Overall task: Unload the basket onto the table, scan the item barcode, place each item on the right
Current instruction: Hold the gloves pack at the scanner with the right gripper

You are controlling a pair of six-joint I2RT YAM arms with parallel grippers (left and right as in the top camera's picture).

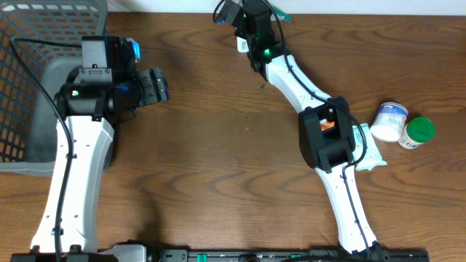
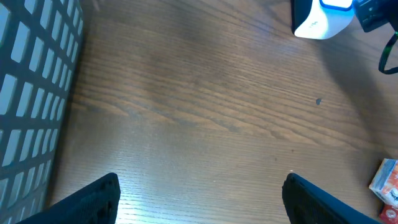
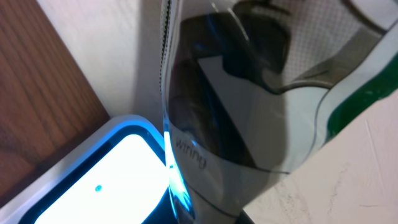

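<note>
At the far edge of the brown wooden table (image 1: 218, 160), my right gripper (image 1: 231, 13) holds a clear plastic packet (image 3: 249, 93) with a green-and-white border just above the white handheld barcode scanner (image 1: 243, 45). The jaws are closed on the packet. In the right wrist view the packet fills the frame, with grey lettering showing on its film. The scanner's blue-lit window (image 3: 106, 180) glows just beneath it at lower left. I cannot tell whether the two touch.

My left gripper (image 1: 156, 86) hovers over bare wood near the table's left edge with its jaws spread wide and nothing between them. In the left wrist view its two dark fingers (image 2: 93, 199) frame the lower corners.

A grey plastic basket (image 1: 29, 80) sits at the left edge, partly under the left arm.

Near the right edge, a white round tub with a blue label (image 1: 389, 120) touches a small green-lidded jar (image 1: 417, 132). Just beside them, a flat white-and-green sachet (image 1: 368, 145) lies partly under the right arm. The left wrist camera also catches the corner of an orange-and-white carton (image 2: 385, 180) on the wood.
</note>
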